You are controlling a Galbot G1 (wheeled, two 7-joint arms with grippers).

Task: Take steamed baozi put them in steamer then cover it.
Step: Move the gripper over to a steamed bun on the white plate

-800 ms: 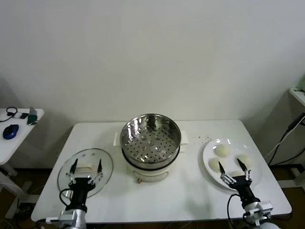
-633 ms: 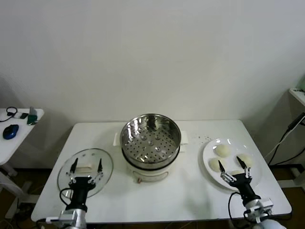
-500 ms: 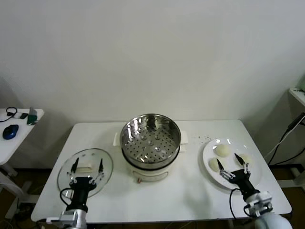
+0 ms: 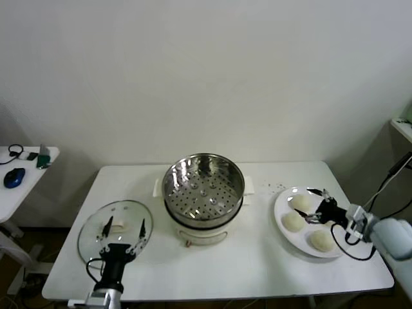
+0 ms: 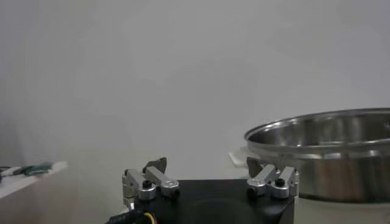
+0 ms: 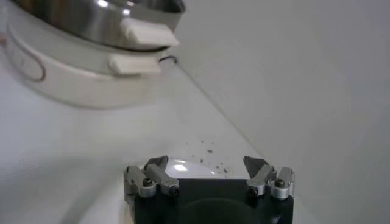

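Observation:
The steamer (image 4: 203,187) stands mid-table, its steel basket empty on a cream pot base. The cover (image 4: 96,225), a glass lid with a white handle, lies flat to its left. My left gripper (image 4: 124,226) is open and empty over the lid. Three baozi (image 4: 300,203) (image 4: 293,222) (image 4: 320,240) show on the white plate (image 4: 282,206); a fourth is hidden behind my right arm. My right gripper (image 4: 310,205) is open and empty, well above the plate, just right of the far baozi. The steamer also shows in the left wrist view (image 5: 323,152) and the right wrist view (image 6: 91,24).
Dark specks (image 4: 278,187) lie on the table between steamer and plate. A small side table with a blue mouse (image 4: 14,177) stands far left. A shelf (image 4: 402,125) and a cable (image 4: 386,183) are at the right.
My right gripper has swung from the table's front edge toward the wall and slightly left, and now reaches in over the plate from the right. My left gripper has shifted slightly right over the lid.

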